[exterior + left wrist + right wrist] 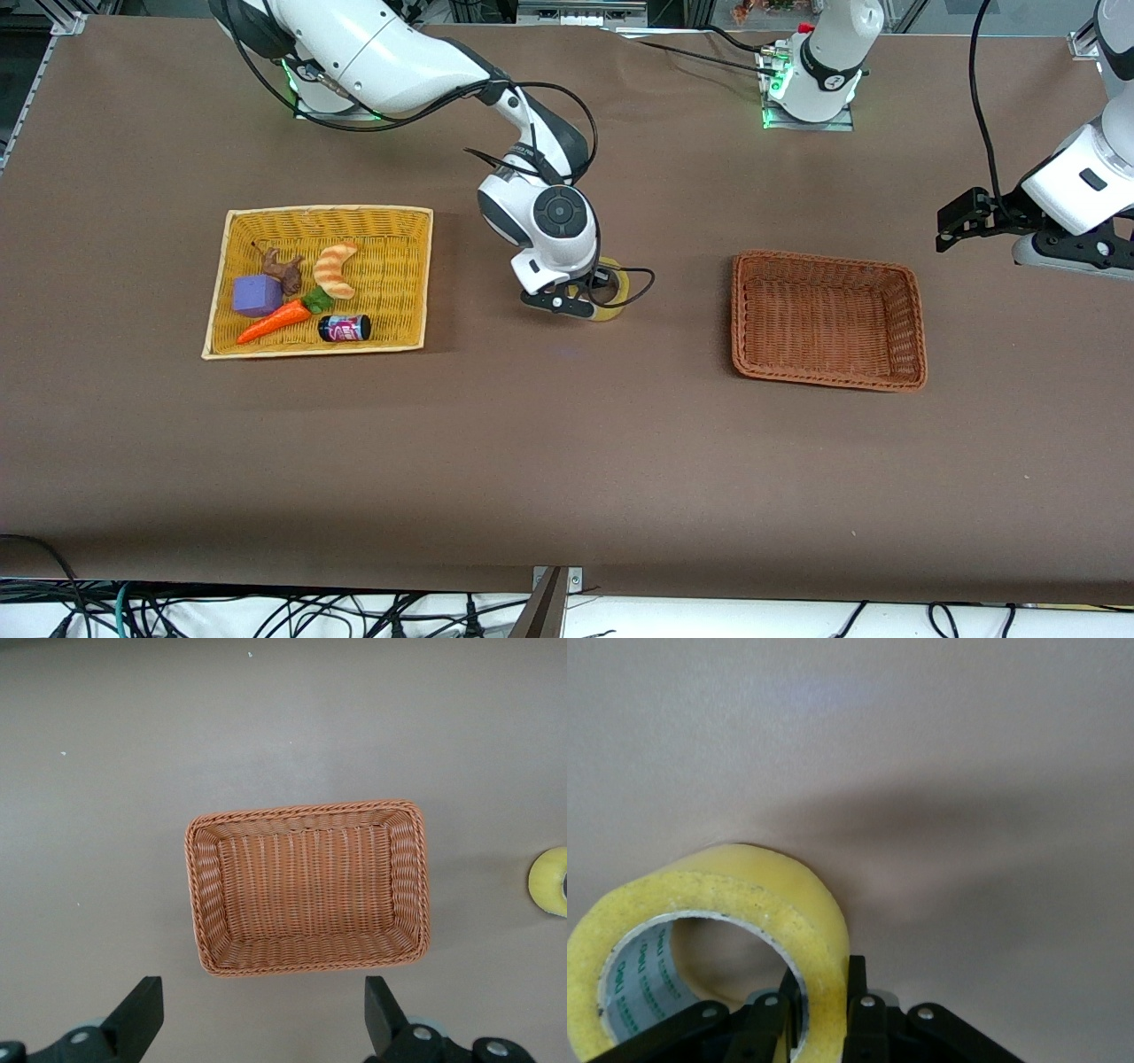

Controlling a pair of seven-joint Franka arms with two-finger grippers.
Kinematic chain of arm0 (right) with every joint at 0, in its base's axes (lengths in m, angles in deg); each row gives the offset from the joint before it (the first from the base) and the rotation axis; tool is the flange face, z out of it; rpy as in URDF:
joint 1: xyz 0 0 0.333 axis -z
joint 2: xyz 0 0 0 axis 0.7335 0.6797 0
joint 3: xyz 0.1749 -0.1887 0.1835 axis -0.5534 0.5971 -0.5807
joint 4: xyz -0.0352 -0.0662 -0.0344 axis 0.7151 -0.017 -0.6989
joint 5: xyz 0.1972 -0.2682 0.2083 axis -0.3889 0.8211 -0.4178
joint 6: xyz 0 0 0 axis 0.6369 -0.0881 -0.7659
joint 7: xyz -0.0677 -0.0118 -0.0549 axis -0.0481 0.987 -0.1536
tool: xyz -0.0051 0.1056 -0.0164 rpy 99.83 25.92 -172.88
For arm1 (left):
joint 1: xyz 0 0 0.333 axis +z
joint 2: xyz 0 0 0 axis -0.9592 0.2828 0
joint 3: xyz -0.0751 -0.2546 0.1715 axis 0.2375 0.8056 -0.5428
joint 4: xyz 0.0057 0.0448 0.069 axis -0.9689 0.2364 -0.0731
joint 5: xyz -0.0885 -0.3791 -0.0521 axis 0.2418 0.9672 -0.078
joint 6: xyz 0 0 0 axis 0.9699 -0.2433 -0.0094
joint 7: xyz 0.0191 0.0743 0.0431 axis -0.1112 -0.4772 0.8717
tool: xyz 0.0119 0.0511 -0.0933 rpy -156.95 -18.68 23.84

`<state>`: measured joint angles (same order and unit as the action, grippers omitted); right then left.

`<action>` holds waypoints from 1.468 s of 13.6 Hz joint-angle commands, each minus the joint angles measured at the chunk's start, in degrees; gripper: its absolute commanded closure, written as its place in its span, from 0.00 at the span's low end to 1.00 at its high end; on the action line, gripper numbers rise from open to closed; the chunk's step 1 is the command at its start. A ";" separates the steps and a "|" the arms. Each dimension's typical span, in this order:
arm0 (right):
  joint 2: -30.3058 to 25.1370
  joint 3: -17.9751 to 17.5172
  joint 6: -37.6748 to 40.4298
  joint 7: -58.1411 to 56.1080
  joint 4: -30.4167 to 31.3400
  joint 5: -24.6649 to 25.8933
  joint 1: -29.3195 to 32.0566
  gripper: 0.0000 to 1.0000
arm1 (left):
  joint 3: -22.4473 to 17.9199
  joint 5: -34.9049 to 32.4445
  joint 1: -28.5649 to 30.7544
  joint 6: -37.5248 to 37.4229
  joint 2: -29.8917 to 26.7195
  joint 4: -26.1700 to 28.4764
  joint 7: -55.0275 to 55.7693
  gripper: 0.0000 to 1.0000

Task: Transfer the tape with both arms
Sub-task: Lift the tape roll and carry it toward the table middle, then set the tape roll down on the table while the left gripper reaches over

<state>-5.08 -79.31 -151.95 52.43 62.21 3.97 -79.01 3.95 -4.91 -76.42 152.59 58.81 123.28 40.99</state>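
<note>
Right tool (580, 304) sits low over the middle of the bench (567, 461), its fingers pinched on the wall of the tape (613, 288), one inside the grey core and one outside. Largest thing to either side is a basket: the brown wicker basket (828, 377) toward the left arm's end lies empty, the yellow basket (232, 292) toward the right arm's end holds toys. Left tool (264, 1014) hangs spread wide above the brown basket, waiting. That roll looks light, stiff and slick-faced; gripping across the wall through the core seems safest for a handover.
</note>
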 commanded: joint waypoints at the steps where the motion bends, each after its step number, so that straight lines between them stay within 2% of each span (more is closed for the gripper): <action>1: 0.59 0.04 0.69 1.17 -2.35 0.72 -0.60 0.51 | -0.01 -1.60 0.12 -1.30 0.87 -1.81 -0.54 0.00; 2: 0.32 0.04 0.87 1.17 -2.35 0.72 -0.60 0.34 | -0.01 -1.60 0.12 -1.30 0.87 -1.81 -0.54 0.00; 3: -0.20 0.04 1.22 1.00 -2.35 0.89 -0.60 0.00 | -0.01 -1.51 0.12 -1.30 0.87 -1.81 -0.54 0.00; 5: -3.35 0.21 3.23 0.30 -2.44 1.77 -0.42 0.00 | -0.01 -0.90 0.12 -1.30 0.96 -1.81 -0.46 0.00; 7: -8.52 0.91 8.66 -4.15 -3.66 4.13 1.32 0.00 | -0.01 -0.81 0.12 -1.30 1.05 -1.72 -0.54 0.00; 12: -20.66 1.44 22.73 -30.86 -3.93 3.36 15.63 0.00 | 0.07 -0.72 0.56 -1.30 2.27 -1.72 -0.46 0.00; 16: -26.12 1.97 30.47 -47.82 -4.02 -4.37 30.03 0.00 | 1.21 4.54 -0.84 -2.53 4.03 -1.72 -0.54 0.00; 18: -28.50 2.14 33.12 -60.20 -4.54 -7.09 37.69 0.00 | 4.63 5.25 -1.72 -3.76 5.34 -1.63 -0.19 0.00; 19: -29.20 5.19 34.43 -66.35 -4.72 -7.11 38.24 0.00 | 6.99 5.25 -1.81 -5.07 6.48 -1.54 0.16 0.00; 20: -32.17 10.01 35.75 -69.81 -4.29 -7.63 38.16 0.00 | 9.37 5.25 -1.81 -5.34 8.06 -1.37 0.33 0.00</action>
<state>-32.63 -74.28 -118.58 -10.31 56.30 -1.75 -41.30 10.14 -0.26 -77.81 149.12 63.82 123.33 41.05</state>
